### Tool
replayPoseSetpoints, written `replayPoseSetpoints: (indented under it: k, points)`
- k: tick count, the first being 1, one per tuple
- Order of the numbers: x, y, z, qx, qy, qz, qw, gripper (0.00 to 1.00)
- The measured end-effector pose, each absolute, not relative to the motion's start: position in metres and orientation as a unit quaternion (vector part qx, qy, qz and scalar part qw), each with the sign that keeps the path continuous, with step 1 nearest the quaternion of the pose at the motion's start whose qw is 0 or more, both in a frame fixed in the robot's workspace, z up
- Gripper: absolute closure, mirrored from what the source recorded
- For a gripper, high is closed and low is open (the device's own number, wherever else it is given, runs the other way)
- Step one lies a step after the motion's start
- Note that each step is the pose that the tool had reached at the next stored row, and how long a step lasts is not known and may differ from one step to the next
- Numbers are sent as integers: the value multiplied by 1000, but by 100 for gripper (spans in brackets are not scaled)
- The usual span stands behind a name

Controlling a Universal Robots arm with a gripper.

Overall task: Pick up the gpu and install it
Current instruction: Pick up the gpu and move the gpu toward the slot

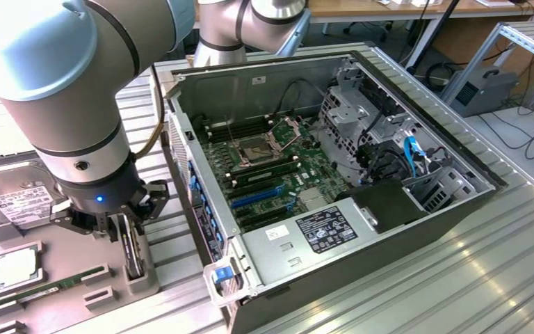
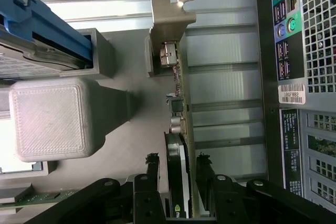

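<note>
The gpu (image 1: pixel 135 256) stands on edge in a slot of the grey parts holder (image 1: pixel 72 313), at the exterior view's left beside the open computer case (image 1: pixel 248 268). My gripper (image 1: pixel 126 226) hangs straight over it. In the wrist view the gpu (image 2: pixel 181 103) runs away from me, thin and green-edged, with its silver bracket (image 2: pixel 169 22) at the far end. My gripper (image 2: pixel 177 161) is open and straddles the card's near end. A black finger (image 2: pixel 153 169) stands on each side, with a narrow gap to the card.
The case lies open with its motherboard (image 1: pixel 267 174) and blue slots (image 1: pixel 253 198) facing up. On the holder lie a hard drive (image 1: pixel 17 198), a processor (image 1: pixel 12 268) and a RAM stick (image 1: pixel 49 289). The case's rear port panel (image 2: pixel 304 77) is close beside the card.
</note>
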State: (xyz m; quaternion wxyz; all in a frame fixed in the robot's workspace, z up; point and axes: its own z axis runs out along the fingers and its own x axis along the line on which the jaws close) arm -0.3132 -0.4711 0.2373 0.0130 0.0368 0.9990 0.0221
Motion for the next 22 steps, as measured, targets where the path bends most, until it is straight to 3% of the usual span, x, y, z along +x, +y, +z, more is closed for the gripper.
replayPoseSetpoints:
  k: [5, 7, 8, 22]
  points:
    - [-313, -471, 237, 37, 999, 22, 13, 59]
    - [-313, -471, 237, 37, 999, 22, 13, 72]
    - [-313, -471, 237, 37, 999, 22, 13, 73]
    - [-313, -471, 237, 29, 999, 22, 13, 73]
